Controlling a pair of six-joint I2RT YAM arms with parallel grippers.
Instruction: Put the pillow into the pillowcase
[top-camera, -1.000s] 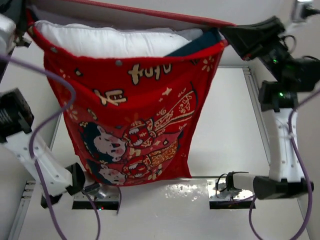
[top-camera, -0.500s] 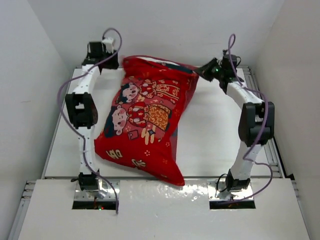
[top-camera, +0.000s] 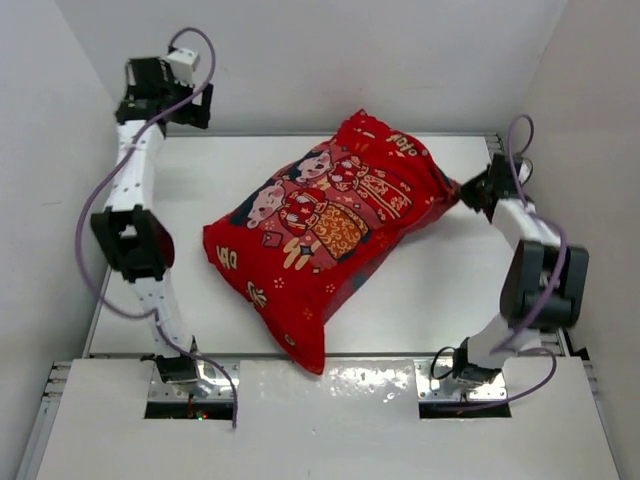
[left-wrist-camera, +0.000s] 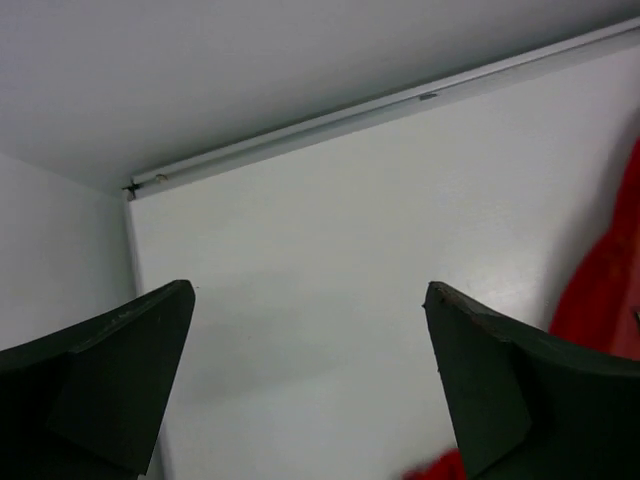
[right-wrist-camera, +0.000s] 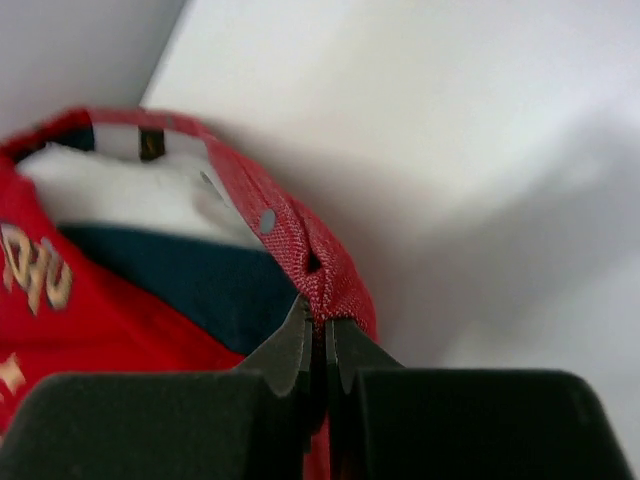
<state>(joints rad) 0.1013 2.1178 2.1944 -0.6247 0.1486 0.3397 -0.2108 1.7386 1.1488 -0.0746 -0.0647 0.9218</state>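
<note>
The red pillowcase (top-camera: 330, 225), printed with cartoon figures, lies plump and slanted across the table. In the right wrist view the white pillow (right-wrist-camera: 120, 190) shows inside its mouth, beside a dark blue lining. My right gripper (top-camera: 466, 192) is at the case's right-hand corner. It is shut on the red hem (right-wrist-camera: 318, 325) of the pillowcase's opening (right-wrist-camera: 300, 240). My left gripper (top-camera: 165, 100) is raised at the far left, well away from the case. Its fingers stand wide open with nothing between them (left-wrist-camera: 308, 288); red fabric (left-wrist-camera: 600, 290) shows at the edge of that view.
White walls close in the table (top-camera: 440, 300) at the back and on both sides. A raised rail (left-wrist-camera: 380, 105) runs along the far edge. The arm bases (top-camera: 190, 375) sit on the near shelf.
The pillowcase has gone from hanging between both grippers to lying on the table. My left gripper opened, let go of its corner and drew away left.
</note>
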